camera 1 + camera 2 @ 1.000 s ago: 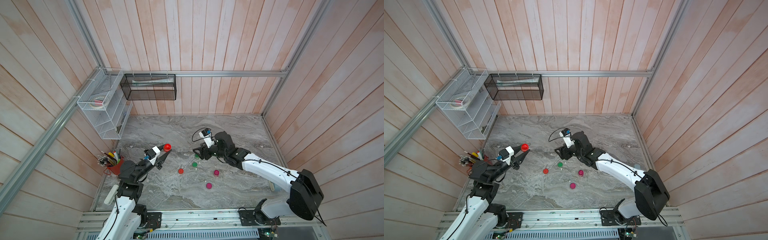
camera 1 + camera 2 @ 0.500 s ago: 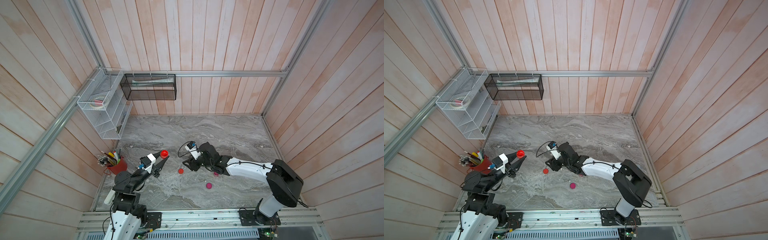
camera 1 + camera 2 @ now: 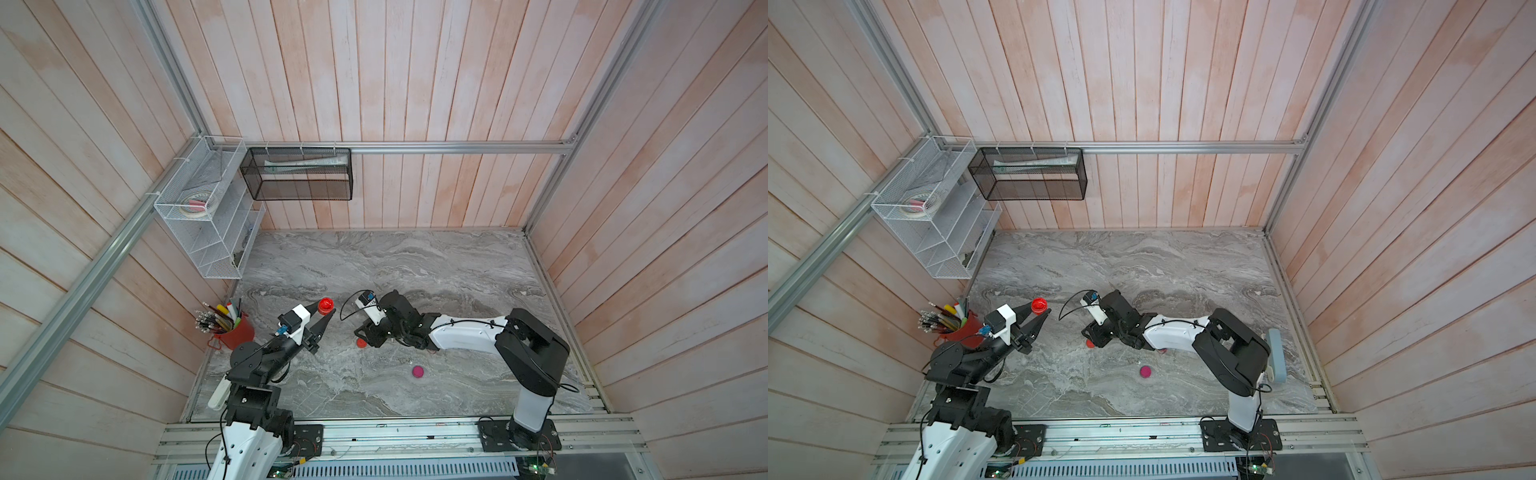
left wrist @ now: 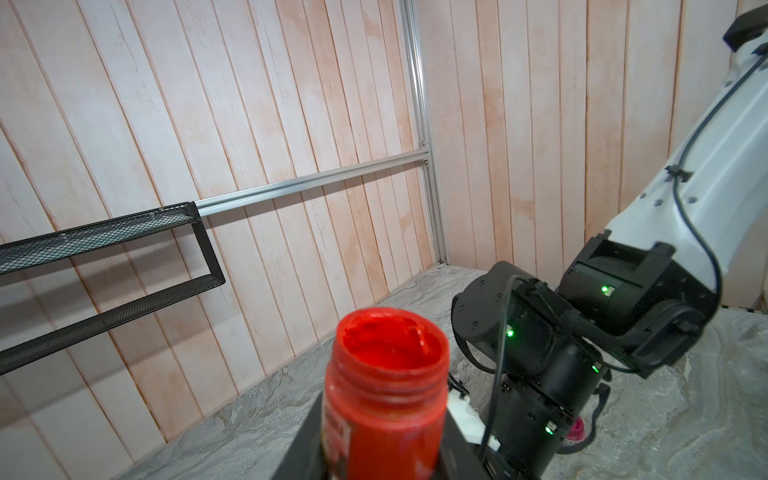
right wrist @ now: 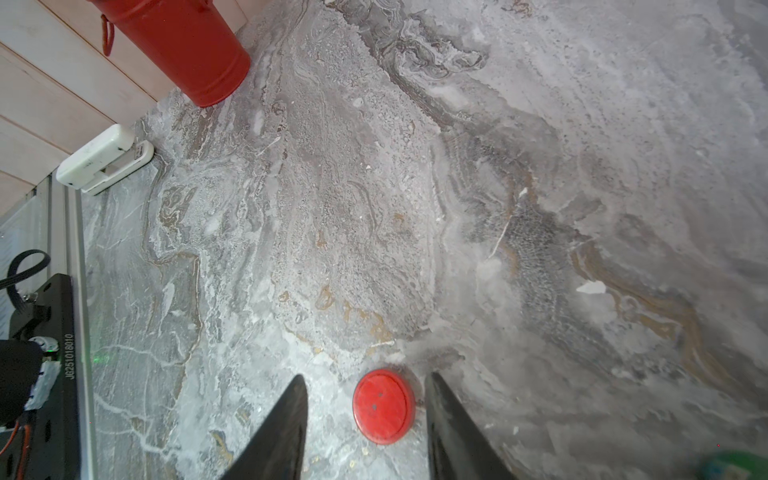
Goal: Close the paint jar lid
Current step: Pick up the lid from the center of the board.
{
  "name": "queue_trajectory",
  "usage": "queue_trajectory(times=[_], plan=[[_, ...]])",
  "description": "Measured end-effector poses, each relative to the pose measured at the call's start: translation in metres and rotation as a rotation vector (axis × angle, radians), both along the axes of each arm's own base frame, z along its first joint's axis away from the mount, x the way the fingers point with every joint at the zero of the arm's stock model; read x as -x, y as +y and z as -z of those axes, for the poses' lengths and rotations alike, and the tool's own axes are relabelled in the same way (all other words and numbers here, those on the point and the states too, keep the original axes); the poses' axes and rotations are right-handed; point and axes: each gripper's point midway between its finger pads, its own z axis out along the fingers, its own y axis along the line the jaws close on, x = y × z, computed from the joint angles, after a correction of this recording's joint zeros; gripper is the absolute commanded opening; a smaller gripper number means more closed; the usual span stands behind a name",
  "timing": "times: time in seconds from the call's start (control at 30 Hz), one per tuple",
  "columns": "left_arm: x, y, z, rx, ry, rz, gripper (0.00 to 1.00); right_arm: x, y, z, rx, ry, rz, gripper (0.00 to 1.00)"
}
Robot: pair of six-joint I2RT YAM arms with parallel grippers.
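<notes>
Paint jar lid [image 5: 384,406] is lying between the spread fingers of my right end effector [image 5: 366,375]; I am aiming for a centred rim pinch, my left end effector [image 3: 322,312] clamping the jar [image 4: 384,386].

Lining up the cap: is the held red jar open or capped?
Open: jar shows bare threaded mouth, paint inside; red lid lies on the table.

White links [image 3: 465,332], black joints [image 3: 532,349], green LEDs [image 4: 510,332]; right pincer [image 5: 366,376] black.

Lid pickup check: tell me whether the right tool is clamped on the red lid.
No: the red lid lies flat on the table between the spread fingers of the right tool, bare marble showing beside it.
</notes>
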Motion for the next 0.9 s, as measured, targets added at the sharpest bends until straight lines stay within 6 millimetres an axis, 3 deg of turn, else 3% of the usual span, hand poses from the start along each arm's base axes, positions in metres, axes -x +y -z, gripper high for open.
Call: queue_trajectory(times=[0.3,0.6,0.9], plan=[[-0.003,0.015,-0.010,0.014,-0.044,-0.103,0.29,-0.001,0.016,0.017,0.061,-0.006,0.008,0.40],[-0.006,0.029,-0.018,0.023,-0.083,-0.203,0.29,0.005,0.008,0.033,0.143,0.002,0.026,0.37],[-0.007,0.031,-0.017,0.022,-0.078,-0.213,0.29,0.015,0.007,0.043,0.188,0.008,0.022,0.34]])
